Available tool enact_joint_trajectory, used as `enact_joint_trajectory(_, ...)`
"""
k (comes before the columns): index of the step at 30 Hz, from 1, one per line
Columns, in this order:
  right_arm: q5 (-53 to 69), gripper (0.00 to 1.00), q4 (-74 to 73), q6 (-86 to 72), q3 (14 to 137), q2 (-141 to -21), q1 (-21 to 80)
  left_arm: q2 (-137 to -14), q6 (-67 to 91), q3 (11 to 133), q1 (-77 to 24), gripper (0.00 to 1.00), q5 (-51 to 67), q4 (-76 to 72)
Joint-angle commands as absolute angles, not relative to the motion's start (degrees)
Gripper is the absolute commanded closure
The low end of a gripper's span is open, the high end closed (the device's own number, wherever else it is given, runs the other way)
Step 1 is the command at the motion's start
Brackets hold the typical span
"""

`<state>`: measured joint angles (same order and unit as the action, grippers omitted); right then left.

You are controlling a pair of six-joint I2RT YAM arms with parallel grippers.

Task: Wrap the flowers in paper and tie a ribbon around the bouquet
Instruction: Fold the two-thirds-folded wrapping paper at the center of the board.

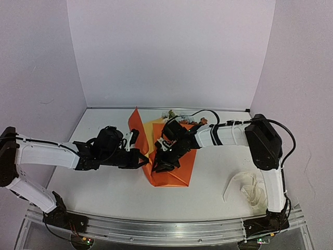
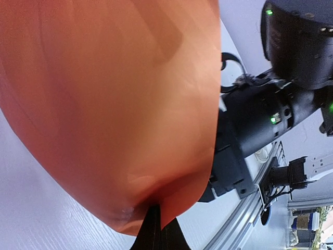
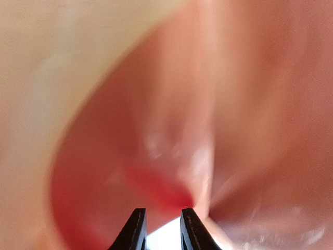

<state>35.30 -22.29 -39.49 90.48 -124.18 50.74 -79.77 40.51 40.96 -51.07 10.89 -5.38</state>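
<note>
Ribbon lies bunched by rt arm's base, near front of tabletop. Mid-table, left fingers clamp edge of orange paper, w/ right fingers slightly apart, empty, just over its fold. Blooms of flowers poke out at paper's far end.

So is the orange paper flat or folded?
Folded. The paper is bent over on itself, a separate yellow sheet shows near the top, and the left tool pinches one raised edge.

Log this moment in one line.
left hand shut on paper | right hand open, at paper | flowers partly in paper | ribbon aside
</note>
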Motion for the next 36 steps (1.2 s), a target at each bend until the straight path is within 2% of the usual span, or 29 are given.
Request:
enact_joint_trajectory(1,40.65,0.72,-18.89,-36.25,88.14,-116.93,50.31,-80.7,38.64,43.94,-51.33,1.0,12.13,-4.59)
enact_joint_trajectory(6,38.48,0.69,-18.64,-35.66,83.66,-112.26,49.69,-80.95,38.15,44.7,-51.33,1.0,12.38,-4.3)
enact_joint_trajectory(14,29.93,0.72,-16.48,-34.84,72.28,-105.56,46.7,-80.7,37.59,45.55,-51.32,1.0,12.45,-3.5)
enact_joint_trajectory(25,24.44,0.81,-16.36,-36.64,76.02,-115.06,46.36,-83.29,35.78,51.95,-51.33,1.0,16.52,-2.24)
enact_joint_trajectory(36,21.81,0.82,-13.79,-40.04,74.26,-116.28,46.44,-94.01,36.1,59.31,-51.36,1.0,22.9,-1.87)
